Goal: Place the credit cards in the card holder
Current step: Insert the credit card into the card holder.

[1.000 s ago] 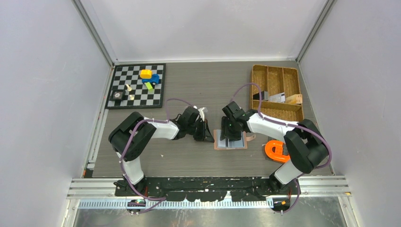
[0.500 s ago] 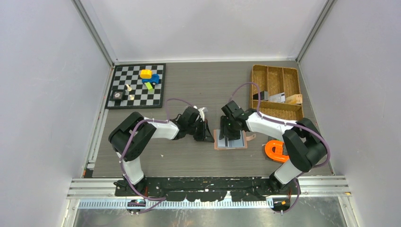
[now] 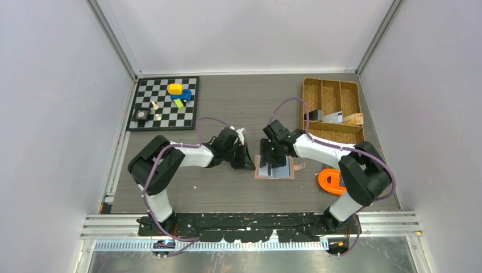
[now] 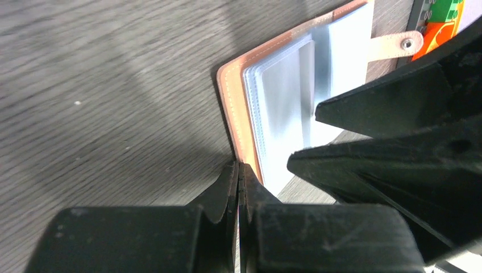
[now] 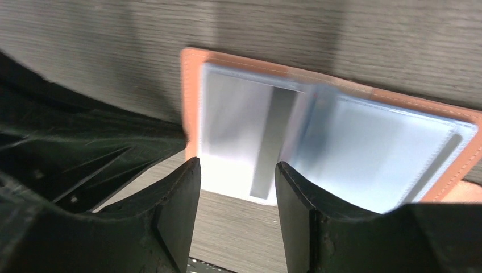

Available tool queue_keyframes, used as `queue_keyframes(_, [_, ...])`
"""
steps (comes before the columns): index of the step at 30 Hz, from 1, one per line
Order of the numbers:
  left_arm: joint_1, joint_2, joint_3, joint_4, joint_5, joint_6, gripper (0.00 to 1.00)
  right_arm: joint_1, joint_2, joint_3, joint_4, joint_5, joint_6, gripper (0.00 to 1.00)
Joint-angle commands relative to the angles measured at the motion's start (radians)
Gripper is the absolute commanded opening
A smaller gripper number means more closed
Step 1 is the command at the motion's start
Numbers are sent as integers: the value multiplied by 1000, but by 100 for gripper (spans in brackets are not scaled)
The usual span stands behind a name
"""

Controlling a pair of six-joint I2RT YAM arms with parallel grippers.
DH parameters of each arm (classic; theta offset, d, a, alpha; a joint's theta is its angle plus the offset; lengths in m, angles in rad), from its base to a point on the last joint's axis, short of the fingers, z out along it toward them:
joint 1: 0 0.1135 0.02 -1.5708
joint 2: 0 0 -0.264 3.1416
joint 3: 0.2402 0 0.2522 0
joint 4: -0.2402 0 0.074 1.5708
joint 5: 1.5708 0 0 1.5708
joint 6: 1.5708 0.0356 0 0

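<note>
Top external view: card holder (image 3: 275, 170) open flat on the table (image 3: 227, 114), near the middle, between the two arms. Left gripper (image 3: 250, 165) low at its left edge, right gripper (image 3: 274, 164) over its left half. Cards (image 3: 331, 118) well apart from it, in the wicker tray (image 3: 331, 80) at the far right, beside a small tan box (image 3: 353, 119). Chessboard (image 3: 165, 103) far left, orange object (image 3: 332, 181) near right.

Left wrist view: fingers pressed together on the holder's left edge, gripping it, tips right at the holder's pink border. Clear sleeves (image 4: 284, 102) fanned inside, snap tab (image 4: 398, 43) sticking out past them.

Right wrist view: jaws parted, nothing between them, poised above the sleeves. Grey strip (image 5: 271, 142) down the middle of the sleeves; card or gap, cannot tell.
</note>
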Motion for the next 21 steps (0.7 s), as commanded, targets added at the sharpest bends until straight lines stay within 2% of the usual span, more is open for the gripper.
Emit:
queue_keyframes(1, [40,-2,-54,-124,-116,64,0,19,-68,86,26,-32,-15,58])
queue_keyframes(5, [76,-35,-67,-138,-108,78,0,18,-123,144,-55,24,-37,65])
queue_keyframes(9, [105,-77,-71,-178,-101,103,1,-6,-149,251,-227,218,-91,73])
queue_keyframes(11, [122,-112,-70,-225,-96,113,10,-51,-163,291,-293,290,-114,75])
queue_keyframes(12, [132,-134,-66,-248,-94,119,20,-85,-174,305,-315,308,-123,75])
queue_keyframes(17, [158,-286,10,-431,-118,180,56,-372,-233,323,-328,302,-169,76])
queue_keyframes(19, [173,-340,65,-522,-122,217,66,-498,-232,341,-319,316,-192,76])
queue_keyframes(21, [197,-380,133,-617,-110,264,73,-582,-213,370,-299,333,-219,76])
